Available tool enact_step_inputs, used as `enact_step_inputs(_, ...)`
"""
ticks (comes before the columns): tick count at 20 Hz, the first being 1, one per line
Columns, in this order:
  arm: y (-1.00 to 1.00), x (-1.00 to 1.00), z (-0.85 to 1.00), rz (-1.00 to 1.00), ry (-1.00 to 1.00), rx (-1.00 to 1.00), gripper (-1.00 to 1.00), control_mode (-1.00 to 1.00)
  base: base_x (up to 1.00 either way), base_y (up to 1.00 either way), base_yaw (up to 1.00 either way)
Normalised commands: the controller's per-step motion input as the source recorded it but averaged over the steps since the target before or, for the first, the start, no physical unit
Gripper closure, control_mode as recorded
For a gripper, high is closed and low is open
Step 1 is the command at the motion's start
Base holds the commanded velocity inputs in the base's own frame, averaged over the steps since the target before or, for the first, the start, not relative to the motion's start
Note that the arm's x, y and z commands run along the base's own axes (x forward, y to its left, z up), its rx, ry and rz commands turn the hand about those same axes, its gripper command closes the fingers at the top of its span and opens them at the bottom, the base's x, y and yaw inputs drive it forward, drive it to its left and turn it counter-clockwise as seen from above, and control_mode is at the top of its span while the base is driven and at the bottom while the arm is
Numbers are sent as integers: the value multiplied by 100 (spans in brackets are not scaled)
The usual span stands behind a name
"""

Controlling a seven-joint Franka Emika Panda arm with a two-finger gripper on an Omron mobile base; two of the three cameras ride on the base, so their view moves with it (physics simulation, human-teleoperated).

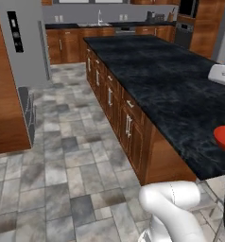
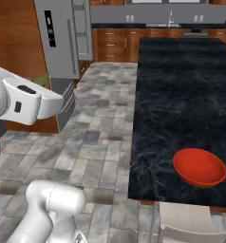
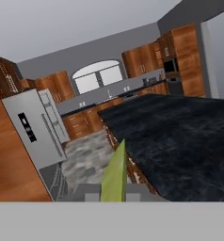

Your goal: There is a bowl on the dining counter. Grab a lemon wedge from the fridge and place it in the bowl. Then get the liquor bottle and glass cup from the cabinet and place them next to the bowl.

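Yellow-green wedge sits pinched in my gripper, jaws nearly shut on its base, thin edge sticking up. I judge it light, soft, wet and slippery; too much squeeze would crush it, so a grip across the rind end suits best. Red bowl rests on the counter near its near edge, toward the left corner, empty. Fridge stands across the floor, doors closed. No readable labels or writing anywhere.
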Motion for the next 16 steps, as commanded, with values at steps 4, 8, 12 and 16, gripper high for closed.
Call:
enact_step_inputs(4,0,0,0,0,0,0,100,100,-2,-99,0)
enact_step_inputs(8,0,0,0,0,0,0,100,100,22,-100,0)
enact_step_inputs(12,0,0,0,0,0,0,100,100,20,-100,0)
enact_step_inputs(16,0,0,0,0,0,0,100,100,29,-81,0)
